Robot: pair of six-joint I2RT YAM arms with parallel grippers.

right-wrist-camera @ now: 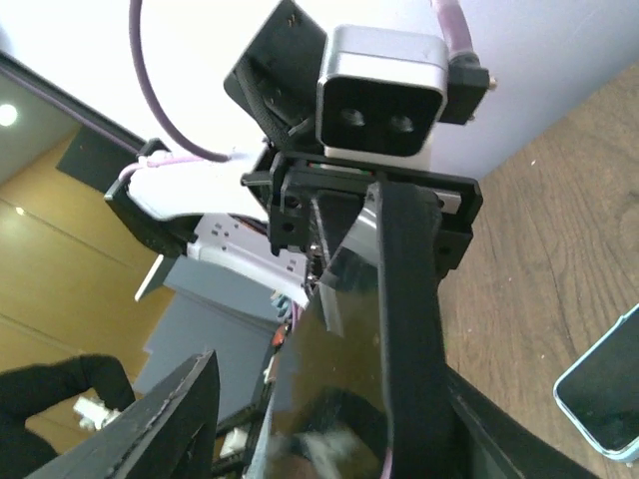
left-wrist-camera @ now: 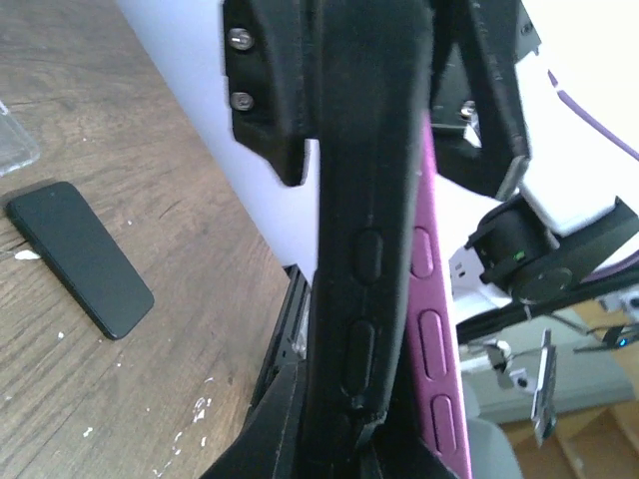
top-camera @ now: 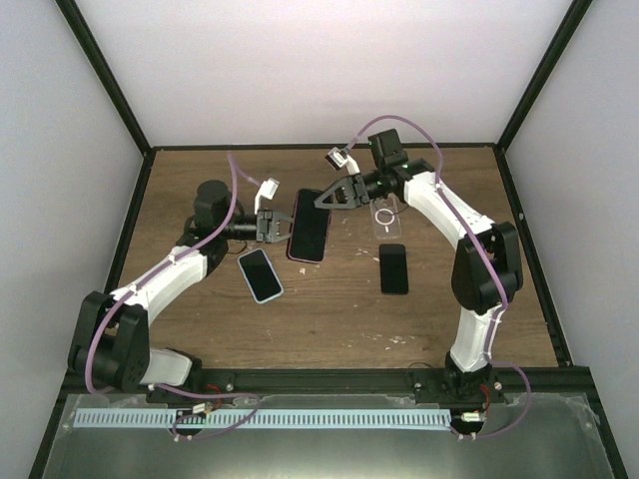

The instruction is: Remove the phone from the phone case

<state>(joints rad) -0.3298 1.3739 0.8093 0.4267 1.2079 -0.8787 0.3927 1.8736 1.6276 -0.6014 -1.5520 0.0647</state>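
A magenta-edged phone in a black case (top-camera: 310, 228) hangs above the table between my two grippers. My left gripper (top-camera: 272, 226) is shut on its left side. In the left wrist view the case's black edge with buttons (left-wrist-camera: 364, 259) runs up from my gripper (left-wrist-camera: 349, 449), and the phone's magenta edge (left-wrist-camera: 436, 299) stands a little apart beside it. My right gripper (top-camera: 329, 197) is open around the far end. In the right wrist view (right-wrist-camera: 329, 419) the glossy screen (right-wrist-camera: 339, 379) lies between the spread fingers; the right one touches the edge, the left one stands off.
On the wooden table (top-camera: 329, 319) lie a phone in a light-blue case (top-camera: 261, 274), a bare black phone (top-camera: 394, 267) and a clear empty case (top-camera: 386, 215). The black phone (left-wrist-camera: 80, 257) also shows in the left wrist view. White walls close in the back and sides.
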